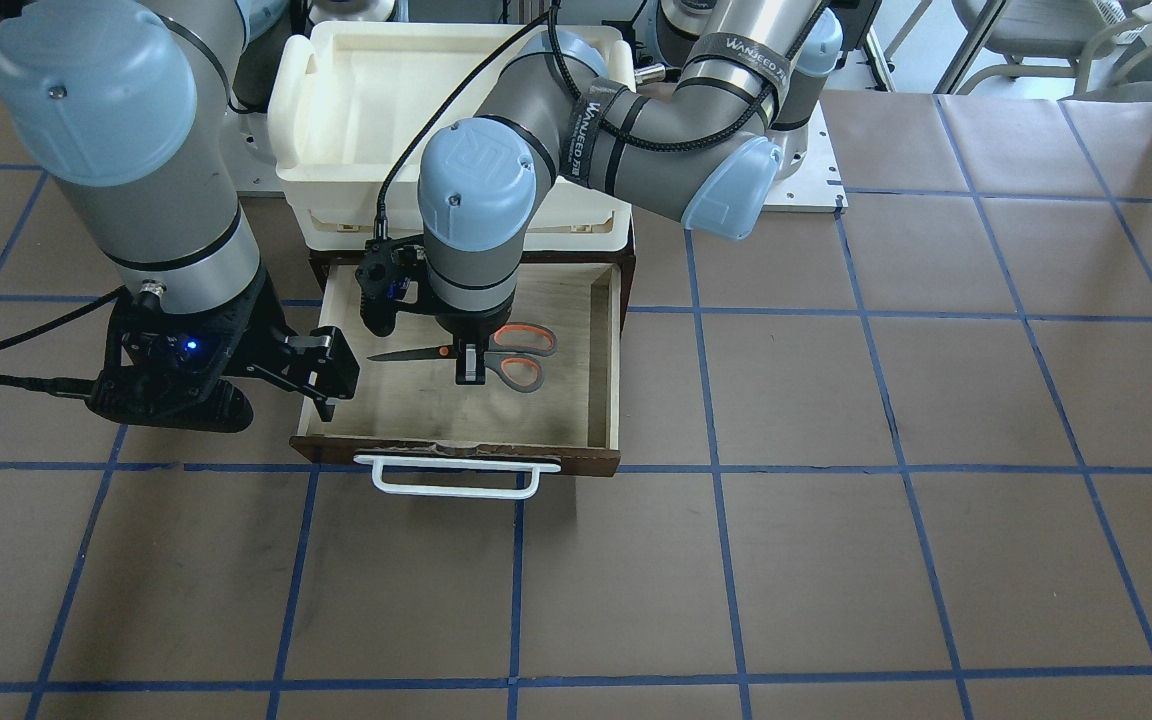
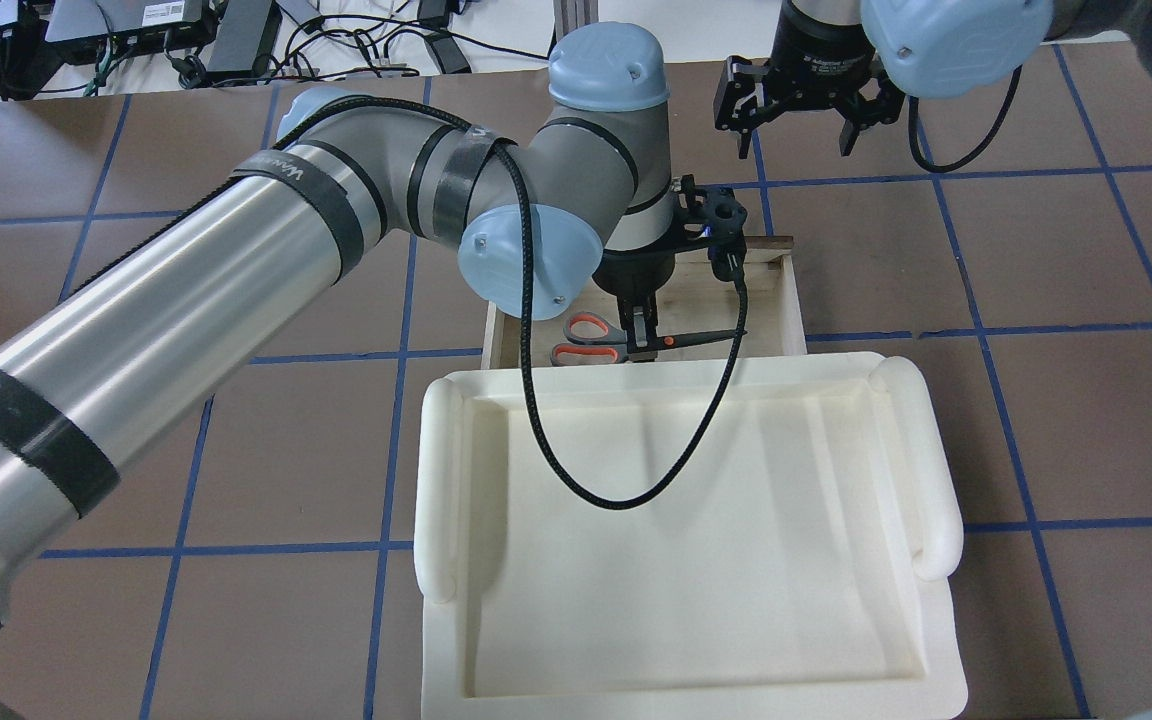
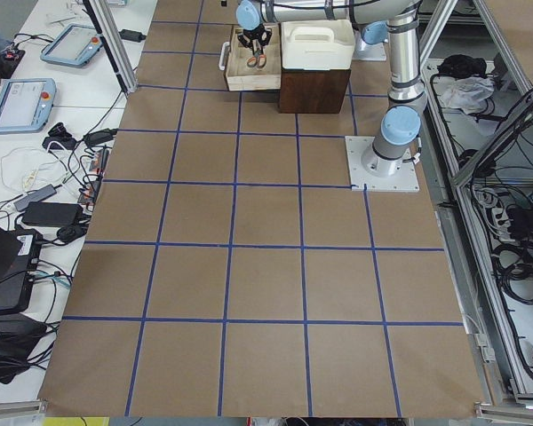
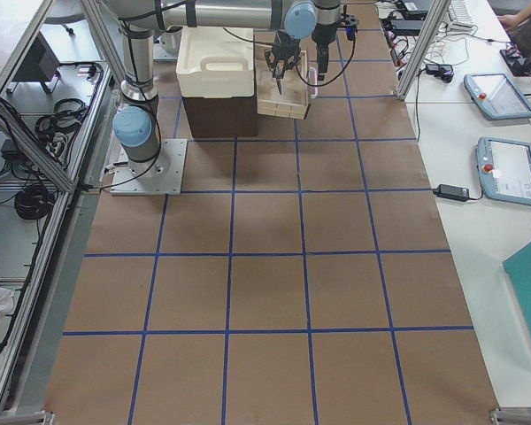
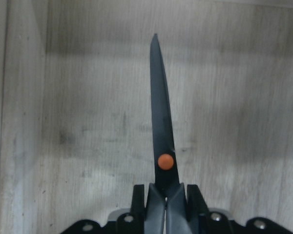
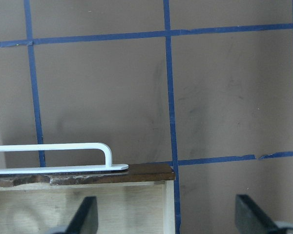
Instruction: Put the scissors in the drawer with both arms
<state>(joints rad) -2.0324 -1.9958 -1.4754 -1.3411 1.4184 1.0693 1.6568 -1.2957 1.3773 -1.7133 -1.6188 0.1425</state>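
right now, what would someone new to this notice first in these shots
The left end effector stands out first: it is shut on the scissors just behind their orange pivot and holds them inside the open drawer. Next comes the big cream tray above and behind the drawer. The right end effector is open beside the drawer's front corner.

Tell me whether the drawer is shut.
No, the drawer is pulled out, its pale floor showing under the scissors held by the left end effector.
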